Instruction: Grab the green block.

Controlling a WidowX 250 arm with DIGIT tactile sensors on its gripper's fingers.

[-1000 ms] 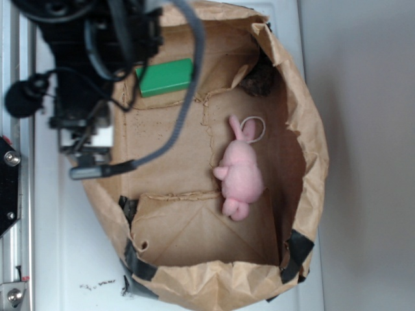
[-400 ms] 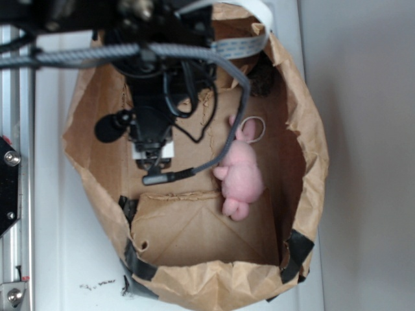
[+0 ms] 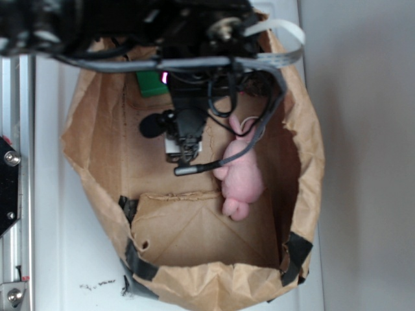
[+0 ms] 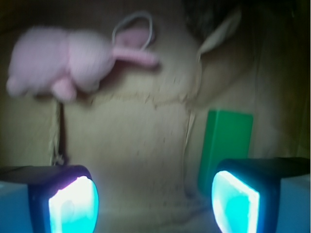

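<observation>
The green block (image 3: 149,83) lies flat on the brown paper floor near the bag's far left wall, mostly hidden under the arm in the exterior view. In the wrist view the green block (image 4: 226,144) sits just behind the right fingertip (image 4: 235,201), off to the right of the gap. My gripper (image 4: 154,204) is open, with only bare paper between its glowing pads. In the exterior view the gripper (image 3: 183,150) hangs over the bag's middle, between the block and the pink plush bunny (image 3: 238,173).
A brown paper bag (image 3: 305,149) with rolled-down walls encloses everything. The pink bunny (image 4: 68,62) lies to the upper left in the wrist view. A dark lump (image 4: 209,17) sits in the far corner. A metal rail (image 3: 13,194) runs along the left.
The arm has swung right, from the bag's left rim to over its middle. The block, fully covered 0.4 s ago, now shows a corner again.
</observation>
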